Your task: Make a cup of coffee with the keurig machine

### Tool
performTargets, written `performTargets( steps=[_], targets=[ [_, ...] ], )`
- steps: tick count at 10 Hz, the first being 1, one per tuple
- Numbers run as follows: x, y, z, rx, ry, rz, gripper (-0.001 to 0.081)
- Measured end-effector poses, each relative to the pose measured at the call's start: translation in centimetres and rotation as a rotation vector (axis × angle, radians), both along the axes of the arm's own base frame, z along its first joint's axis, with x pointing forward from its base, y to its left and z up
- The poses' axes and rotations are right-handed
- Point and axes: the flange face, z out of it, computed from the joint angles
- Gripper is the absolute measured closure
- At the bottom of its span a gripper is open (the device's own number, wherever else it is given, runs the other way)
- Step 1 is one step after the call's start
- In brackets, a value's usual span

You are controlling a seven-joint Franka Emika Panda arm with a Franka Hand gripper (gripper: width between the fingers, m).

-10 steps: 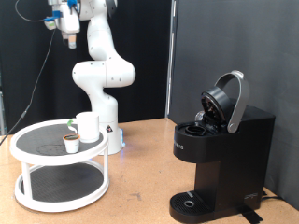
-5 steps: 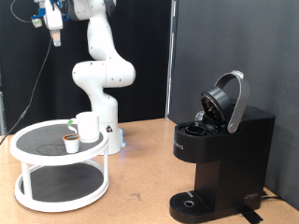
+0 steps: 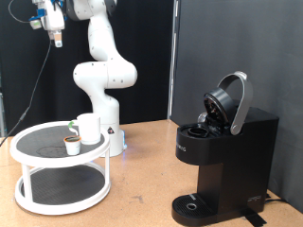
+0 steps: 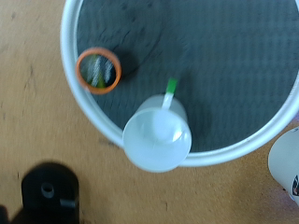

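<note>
A white robot arm stands at the far side of a wooden table [image 3: 142, 170]. Its gripper [image 3: 56, 38] is raised high in the top left corner of the exterior view, well above everything on the table and holding nothing. Whether its fingers are apart or together cannot be told; they do not show in the wrist view.

On the left of the table sits a round white two-tier stand [image 3: 59, 163] with dark shelves. On its upper shelf stands the cup [image 3: 88, 128], a plain white mug, upright near the right rim. Just beside it, to its left, is a small white pod [image 3: 72, 143] with an orange rim. The wrist view looks straight down on the stand [image 4: 84, 98], showing the cup [image 4: 157, 135] from above at the rim's edge and the pod [image 4: 98, 70] nearby with an orange rim.

On the right of the table stands the keurig machine [image 3: 222, 161], black and boxy, well apart from the stand. Its rounded top lid [image 3: 230, 102] is tilted open, and its round drip base [image 3: 192, 205] carries nothing.
</note>
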Motion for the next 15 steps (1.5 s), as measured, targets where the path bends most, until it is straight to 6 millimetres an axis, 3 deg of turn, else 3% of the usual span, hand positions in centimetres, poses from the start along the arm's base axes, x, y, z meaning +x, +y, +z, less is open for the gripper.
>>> performTargets(
  steps=[3,6,10,15],
  targets=[
    [2.7,0.3,-2.0,0.020,-0.039,0.167,0.0072],
    [6.0,0.9,-4.8,-0.015,-0.050,0.178,0.0072],
    [5.7,1.4,-5.5,0.027,-0.033,0.262,0.0072],
    [7.0,2.4,-9.2,-0.006,-0.044,0.249,0.0072]
  ],
)
